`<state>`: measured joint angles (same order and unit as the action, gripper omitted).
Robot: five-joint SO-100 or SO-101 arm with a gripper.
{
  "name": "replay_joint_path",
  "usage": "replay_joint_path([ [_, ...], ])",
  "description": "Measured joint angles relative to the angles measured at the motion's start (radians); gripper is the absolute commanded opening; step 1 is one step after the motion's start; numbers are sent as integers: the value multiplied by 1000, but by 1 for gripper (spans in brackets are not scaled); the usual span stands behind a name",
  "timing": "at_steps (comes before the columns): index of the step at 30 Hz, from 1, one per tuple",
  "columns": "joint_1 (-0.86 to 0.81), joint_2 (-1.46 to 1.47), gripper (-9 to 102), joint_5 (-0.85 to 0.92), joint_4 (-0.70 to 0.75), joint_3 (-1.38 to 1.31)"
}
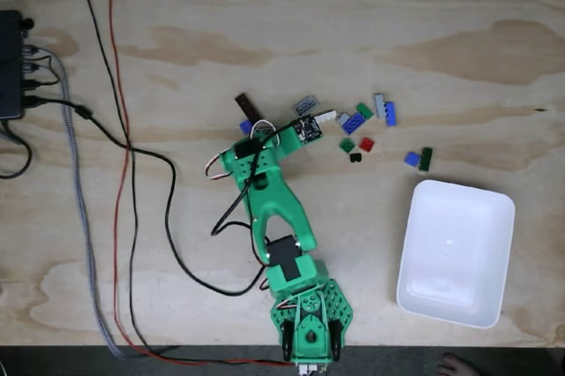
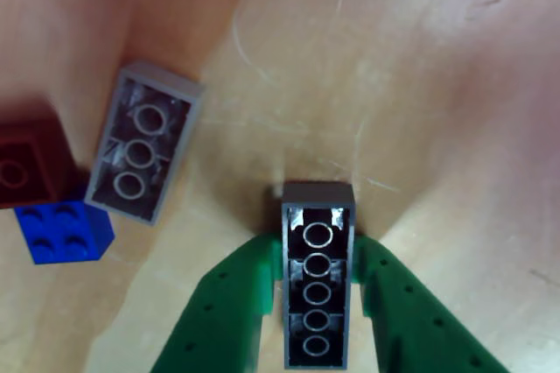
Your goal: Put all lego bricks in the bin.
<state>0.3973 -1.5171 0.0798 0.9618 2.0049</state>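
Note:
In the other view my green gripper (image 2: 317, 246) is shut on a long grey lego brick (image 2: 318, 277) that lies underside up, one finger against each long side. To its left lie a second grey brick (image 2: 143, 152), a blue brick (image 2: 63, 231) and a brown one (image 2: 26, 163). In the fixed view the green arm (image 1: 269, 199) reaches over the left end of a scatter of several lego bricks (image 1: 362, 120), with a brown plate (image 1: 247, 107) beside it. The white bin (image 1: 455, 252) stands at the right, apart from the bricks.
Black, red and grey cables (image 1: 124, 155) run down the left of the plywood table to the arm's base (image 1: 309, 327). A black box (image 1: 9, 63) sits at the left edge. A person's toes (image 1: 459, 365) show below the table's front edge.

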Motion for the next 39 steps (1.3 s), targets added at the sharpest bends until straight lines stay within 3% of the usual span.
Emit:
replay_joint_path([
  [3,-11,-32,0,48,29,34],
  [7,-138,-268,0,215,256,-6],
  [10,-344,-535,0,414,408,-58],
  [14,-706,-861,0,703,457,-31],
  [16,-804,-946,0,808,433,92],
  [21,-1181,-939,0,1055,179,351],
  [24,-1276,-920,0,1143,83,477],
  [28,-1482,-865,0,1247,-158,580],
  [32,-1523,-862,0,1262,-204,586],
  [33,-1526,-862,2,1261,-199,586],
  [34,-1528,-862,15,1258,-195,586],
  [37,-1523,-865,35,1258,-190,586],
  [39,-1506,-879,36,1224,-184,575],
])
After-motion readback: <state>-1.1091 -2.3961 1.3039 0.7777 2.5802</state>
